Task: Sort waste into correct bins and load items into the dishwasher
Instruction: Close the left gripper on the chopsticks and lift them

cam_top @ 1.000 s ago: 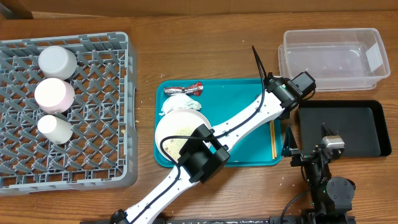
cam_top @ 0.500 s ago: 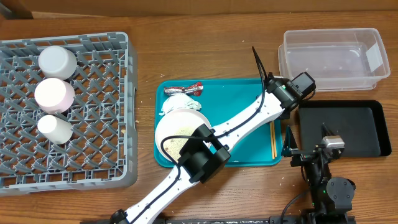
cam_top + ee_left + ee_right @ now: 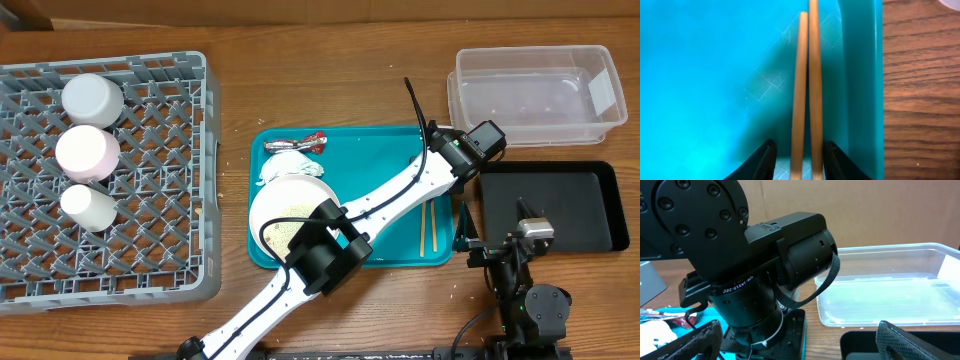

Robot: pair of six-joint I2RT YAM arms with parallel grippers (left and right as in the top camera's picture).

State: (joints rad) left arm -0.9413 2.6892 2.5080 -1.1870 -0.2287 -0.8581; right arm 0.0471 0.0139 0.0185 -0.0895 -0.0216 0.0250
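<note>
Left tool (image 3: 799, 161) low over a pair of wooden chopsticks (image 3: 800, 90), one finger on each side, narrower than a second ago. Not clamped yet: dark gap visible between one finger and the nearer stick. Small shift of the sticks as well, away from the teal tray's (image 3: 700, 75) side wall toward its middle, probably from a nudge by the closing finger. As a judgement: pick-up of the sticks close, sorting of the waste not yet begun. Right tool (image 3: 802, 347) fully spread, holding nothing, waiting between teal tray and black tray (image 3: 550, 205).

Further on the teal tray: large white plate (image 3: 280, 190) with rice crumbs (image 3: 290, 215), then crumpled napkin (image 3: 272, 172) and red-and-silver wrapper (image 3: 296, 144) just behind it. Beyond the black tray, clear tub (image 3: 530, 52); nothing seen in either. Far to the left, grey rack (image 3: 160, 230) with three small round dishes (image 3: 87, 152) already inside.

Brown wooden surface (image 3: 920, 100) under everything, grain clearly visible. Behind, plain cardboard wall (image 3: 880, 210) and nothing more of the room.
</note>
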